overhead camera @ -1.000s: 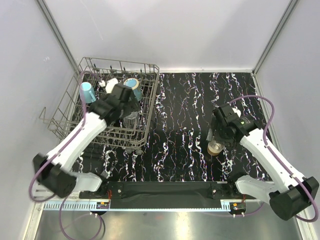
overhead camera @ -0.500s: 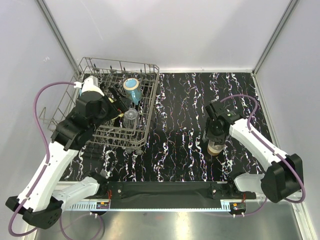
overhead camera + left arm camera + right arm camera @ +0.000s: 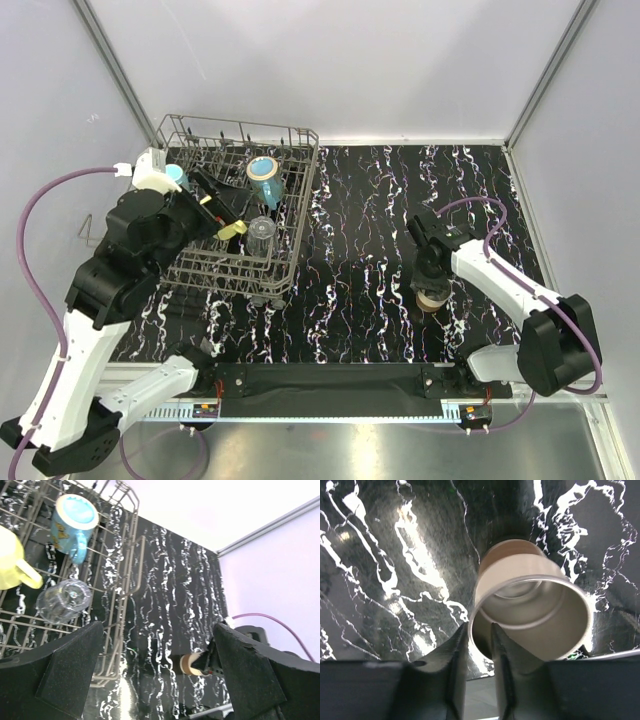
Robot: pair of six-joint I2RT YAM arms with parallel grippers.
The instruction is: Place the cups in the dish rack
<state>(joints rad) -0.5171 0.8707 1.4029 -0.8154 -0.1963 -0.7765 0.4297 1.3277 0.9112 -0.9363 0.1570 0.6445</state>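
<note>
right jaws were astride the metal cup's [image 3: 530,615] rim, one finger inside, one outside, nearly together; firm clamp could not be told | cup stood mouth-up on the table [image 3: 360,220], well apart from the dish rack [image 3: 303,190] | rim pinch probably meant for lifting | left jaws were wide apart, empty, above the rack holding blue mug [image 3: 75,517] and glass tumbler [image 3: 64,600]

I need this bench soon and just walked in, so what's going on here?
Two robot arms are loading cups into the dish rack. The rack already holds a light-blue mug and a glass tumbler. The right gripper is down at the metal cup on the table, its fingers astride the rim; whether they grip it yet is unclear. The left gripper hangs open and empty over the rack.
</note>
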